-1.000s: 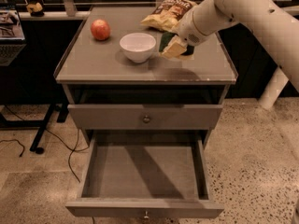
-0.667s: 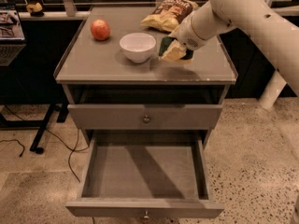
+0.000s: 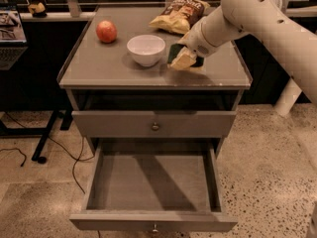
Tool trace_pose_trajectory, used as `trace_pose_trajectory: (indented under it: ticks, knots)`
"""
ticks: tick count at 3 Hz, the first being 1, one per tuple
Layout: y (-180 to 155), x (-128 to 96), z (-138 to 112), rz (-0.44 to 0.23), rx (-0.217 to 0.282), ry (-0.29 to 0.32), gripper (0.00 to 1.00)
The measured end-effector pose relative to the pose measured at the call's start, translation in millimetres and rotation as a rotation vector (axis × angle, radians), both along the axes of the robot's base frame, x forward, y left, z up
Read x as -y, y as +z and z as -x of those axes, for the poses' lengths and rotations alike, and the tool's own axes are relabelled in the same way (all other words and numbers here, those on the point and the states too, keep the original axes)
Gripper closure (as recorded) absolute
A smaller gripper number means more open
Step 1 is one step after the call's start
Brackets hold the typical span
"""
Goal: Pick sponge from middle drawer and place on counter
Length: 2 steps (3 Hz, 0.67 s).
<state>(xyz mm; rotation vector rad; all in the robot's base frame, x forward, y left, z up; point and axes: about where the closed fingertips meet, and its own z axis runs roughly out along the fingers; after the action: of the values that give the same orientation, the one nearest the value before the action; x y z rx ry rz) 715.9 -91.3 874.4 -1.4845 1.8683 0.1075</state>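
The sponge (image 3: 181, 58), dark green with a pale yellowish layer, sits tilted at the tip of my gripper (image 3: 188, 56), low over the counter (image 3: 104, 66) just right of the white bowl. The gripper is opening around the sponge. I cannot tell whether the sponge touches the counter surface. The white arm reaches in from the upper right. The middle drawer (image 3: 153, 182) is pulled wide open below, and its grey floor is bare.
A white bowl (image 3: 146, 49) stands mid-counter, a red apple (image 3: 106, 31) at the back left, and a chip bag (image 3: 181, 14) at the back right behind the arm. The upper drawer front (image 3: 155, 126) is closed. Cables and a desk leg lie on the floor at left.
The gripper has moved slightly down with the sponge, closer to the counter surface beside the bowl. Nothing else has moved.
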Motion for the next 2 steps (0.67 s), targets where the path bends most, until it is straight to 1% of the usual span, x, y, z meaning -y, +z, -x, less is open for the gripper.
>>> trace_pose_trajectory:
  ticks: [2]
  knots:
    - [-0.1, -0.1, 0.0, 0.000, 0.000, 0.000, 0.35]
